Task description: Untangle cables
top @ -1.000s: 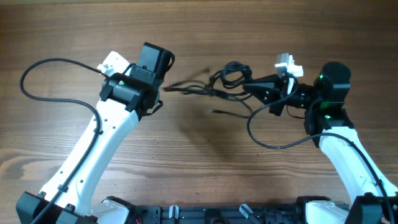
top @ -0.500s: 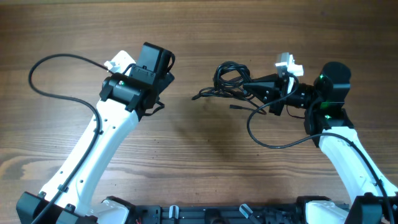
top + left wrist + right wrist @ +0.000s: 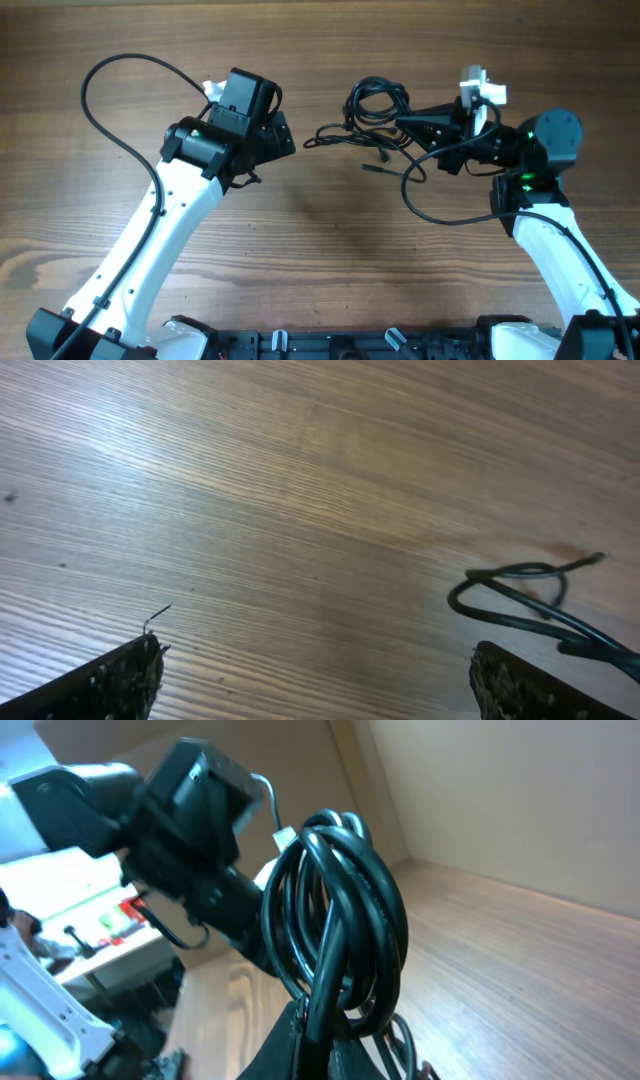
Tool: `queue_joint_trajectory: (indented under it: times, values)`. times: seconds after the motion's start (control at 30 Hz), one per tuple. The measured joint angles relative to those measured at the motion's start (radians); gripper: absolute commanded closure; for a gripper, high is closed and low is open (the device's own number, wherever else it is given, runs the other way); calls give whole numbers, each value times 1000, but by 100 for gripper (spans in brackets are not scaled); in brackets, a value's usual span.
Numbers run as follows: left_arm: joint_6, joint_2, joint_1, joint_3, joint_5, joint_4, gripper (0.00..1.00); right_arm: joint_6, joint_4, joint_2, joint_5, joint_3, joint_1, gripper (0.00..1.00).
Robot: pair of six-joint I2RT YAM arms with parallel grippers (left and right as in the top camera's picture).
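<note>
Thin black cables (image 3: 372, 105), glossy, bunched in tangled loops, pinched in right tool (image 3: 403, 126); loops stick up just past its tips. Two loose ends w/ small plugs trail off toward left tool (image 3: 283, 136), not touching it.

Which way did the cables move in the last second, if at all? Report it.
Yes. Against the wooden table, the cables drew rightward in the overhead view; their loose ends no longer reach the left fingers.

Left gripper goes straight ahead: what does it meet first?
Probably bare table; the cables lie just to one side of where the open left gripper points. Depth unclear.
</note>
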Motion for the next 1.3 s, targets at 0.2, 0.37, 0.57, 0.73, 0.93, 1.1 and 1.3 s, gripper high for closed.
queue_joint_trajectory:
  times: [0.2, 0.37, 0.57, 0.73, 0.93, 1.1, 1.3]
  values:
    - [6, 0, 0, 0, 96, 15, 0, 165, 63, 0, 0, 0, 0, 96]
    - [6, 0, 0, 0, 130, 16, 0, 204, 64, 0, 0, 0, 0, 96]
    - [6, 0, 0, 0, 201, 28, 0, 272, 64, 0, 31, 0, 0, 96]
    - [2, 0, 0, 0, 249, 54, 1, 392, 64, 0, 124, 0, 0, 96]
    - [3, 0, 0, 0, 279, 144, 6, 694, 63, 0, 229, 0, 0, 96]
    - [55, 0, -6, 0, 282, 199, 2, 888, 63, 0, 256, 0, 0, 96]
    - [85, 0, -50, 0, 283, 238, 1, 1003, 103, 0, 260, 0, 0, 96]
